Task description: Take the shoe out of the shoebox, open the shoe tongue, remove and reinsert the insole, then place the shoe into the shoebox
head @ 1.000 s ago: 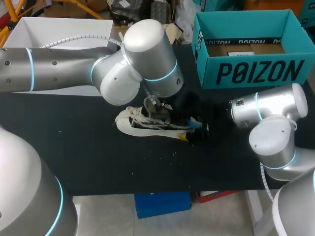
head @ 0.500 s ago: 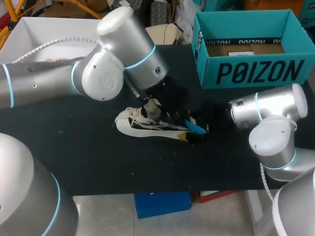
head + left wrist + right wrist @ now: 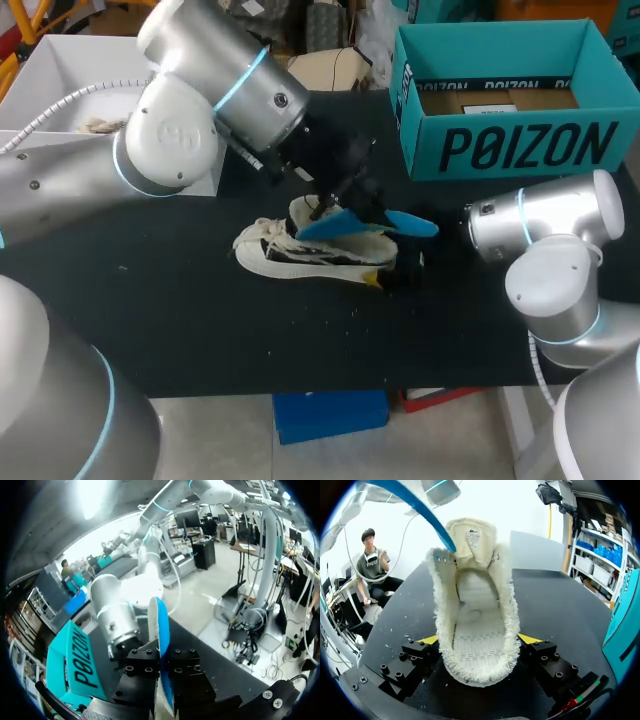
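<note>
Left fingers (image 3: 142,672) clamp the thin blue insole (image 3: 366,222) just above the cream knit shoe (image 3: 300,256), while right fingers (image 3: 530,639) clamp its heel.

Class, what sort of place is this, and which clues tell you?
Probably a robotics lab bench: left arm and right arm work at a black table holding a shoe and shoebox.
</note>
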### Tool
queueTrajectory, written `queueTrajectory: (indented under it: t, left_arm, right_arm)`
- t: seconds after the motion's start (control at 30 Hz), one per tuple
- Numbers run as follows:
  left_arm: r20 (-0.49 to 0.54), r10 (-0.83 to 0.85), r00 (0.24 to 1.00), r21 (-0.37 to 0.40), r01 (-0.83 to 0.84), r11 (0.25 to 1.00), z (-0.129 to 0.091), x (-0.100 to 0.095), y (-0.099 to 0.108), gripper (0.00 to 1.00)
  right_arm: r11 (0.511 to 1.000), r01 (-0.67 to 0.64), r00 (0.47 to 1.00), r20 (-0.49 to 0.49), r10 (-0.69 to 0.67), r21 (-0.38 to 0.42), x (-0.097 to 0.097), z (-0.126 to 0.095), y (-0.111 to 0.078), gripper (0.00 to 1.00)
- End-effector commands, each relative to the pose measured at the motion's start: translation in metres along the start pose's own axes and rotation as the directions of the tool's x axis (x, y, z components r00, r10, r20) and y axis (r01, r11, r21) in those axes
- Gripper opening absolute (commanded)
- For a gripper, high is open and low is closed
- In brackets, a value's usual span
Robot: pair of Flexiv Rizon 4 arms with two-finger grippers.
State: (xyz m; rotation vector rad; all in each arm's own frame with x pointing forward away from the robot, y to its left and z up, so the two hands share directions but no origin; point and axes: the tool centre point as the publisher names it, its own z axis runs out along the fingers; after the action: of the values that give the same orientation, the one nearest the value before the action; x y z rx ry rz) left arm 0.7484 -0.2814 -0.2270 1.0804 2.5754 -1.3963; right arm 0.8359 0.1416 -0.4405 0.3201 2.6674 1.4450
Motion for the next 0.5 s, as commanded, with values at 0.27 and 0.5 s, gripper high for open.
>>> queueTrajectory:
  t: [0.27,0.5]
  left_arm:
    - [-0.057,0.090,0.994,0.257,-0.073,0.964,-0.0017,-0.0117,-0.0037,0.00]
    - [-0.057,0.090,0.994,0.257,-0.073,0.964,-0.0017,-0.0117,-0.0037,0.00]
  right_arm:
    - [1.000,-0.001,1.000,0.002,0.001,0.002,-0.0016,0.0042,-0.0017,0.00]
    - [1.000,-0.001,1.000,0.002,0.001,0.002,-0.0016,0.0042,-0.0017,0.00]
